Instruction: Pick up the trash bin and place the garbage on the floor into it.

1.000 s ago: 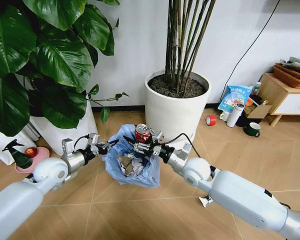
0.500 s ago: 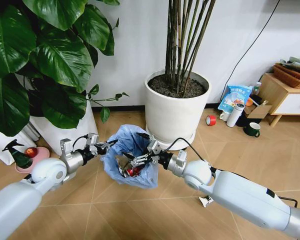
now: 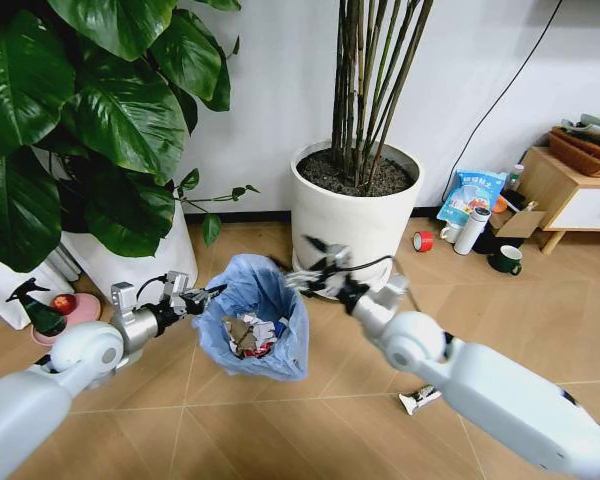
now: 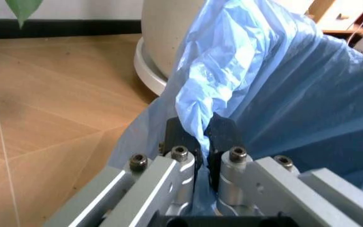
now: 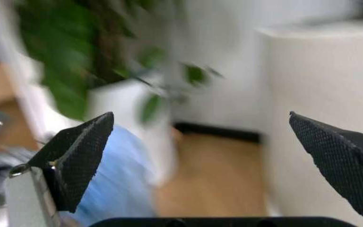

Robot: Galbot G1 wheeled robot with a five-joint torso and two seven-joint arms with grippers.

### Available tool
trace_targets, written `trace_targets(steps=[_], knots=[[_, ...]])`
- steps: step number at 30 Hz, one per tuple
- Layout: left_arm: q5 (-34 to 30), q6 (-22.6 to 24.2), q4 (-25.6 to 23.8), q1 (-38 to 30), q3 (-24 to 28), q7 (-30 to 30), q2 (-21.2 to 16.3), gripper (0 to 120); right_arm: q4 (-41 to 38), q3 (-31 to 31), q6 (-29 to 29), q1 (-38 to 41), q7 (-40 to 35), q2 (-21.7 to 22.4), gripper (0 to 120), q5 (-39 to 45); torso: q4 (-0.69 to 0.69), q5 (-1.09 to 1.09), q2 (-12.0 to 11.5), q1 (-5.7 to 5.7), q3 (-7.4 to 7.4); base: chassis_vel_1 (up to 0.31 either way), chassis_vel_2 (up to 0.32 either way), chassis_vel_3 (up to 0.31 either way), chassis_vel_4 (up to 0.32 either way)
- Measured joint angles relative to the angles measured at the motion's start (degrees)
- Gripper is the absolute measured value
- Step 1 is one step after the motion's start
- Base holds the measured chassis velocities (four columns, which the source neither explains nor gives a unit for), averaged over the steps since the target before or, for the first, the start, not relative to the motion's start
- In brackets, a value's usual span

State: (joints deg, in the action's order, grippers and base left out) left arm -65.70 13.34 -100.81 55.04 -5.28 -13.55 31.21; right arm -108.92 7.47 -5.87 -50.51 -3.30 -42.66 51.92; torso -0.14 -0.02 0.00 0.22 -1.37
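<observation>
Crinkly light-blue bag plastic spills over the round trash bin (image 3: 252,328), which sits on the chevron-tiled floor (image 3: 280,430) before the big white plant pot (image 3: 352,215). The left gripper (image 4: 200,137) pinches a fold of that bag at the rim, black pads pressed together. The right gripper (image 3: 315,268), seemingly empty, hangs above the bin's far edge, textured fingers (image 5: 81,156) spread wide. Crumpled garbage (image 3: 250,335) lies inside; another flattened piece (image 3: 420,398) lies on the tiles.
</observation>
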Motion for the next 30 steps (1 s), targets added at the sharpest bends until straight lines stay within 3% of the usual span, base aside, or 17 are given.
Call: trace_targets(steps=[6,13,16,30], knots=[[0.0,0.0,-0.8,0.1,-0.5,-0.1,0.2,0,3.2,-11.4,3.1,-13.4,-2.0,1.2,100,-10.8,-0.02,-0.02,0.0,0.00,0.00,0.000,0.000,0.000,0.000],[-0.1,0.0,-1.1,0.2,-0.8,-0.1,0.1,0,7.6,-16.8,5.3,-21.8,-5.1,-1.7,100,-14.2,0.01,0.00,0.0,0.00,0.00,0.000,0.000,0.000,0.000],[-0.1,0.1,-1.2,0.4,-1.1,-0.1,0.1,0,8.7,-19.0,7.6,-26.5,-8.8,-3.3,100,-12.3,0.00,-0.01,0.0,0.00,0.00,0.000,0.000,0.000,0.000],[-0.1,0.1,-2.1,1.2,-2.0,-0.2,0.2,0,7.5,-22.5,15.5,-33.4,-26.1,-7.0,100,0.2,0.01,-0.03,0.0,0.00,0.00,0.000,0.000,0.000,0.000]])
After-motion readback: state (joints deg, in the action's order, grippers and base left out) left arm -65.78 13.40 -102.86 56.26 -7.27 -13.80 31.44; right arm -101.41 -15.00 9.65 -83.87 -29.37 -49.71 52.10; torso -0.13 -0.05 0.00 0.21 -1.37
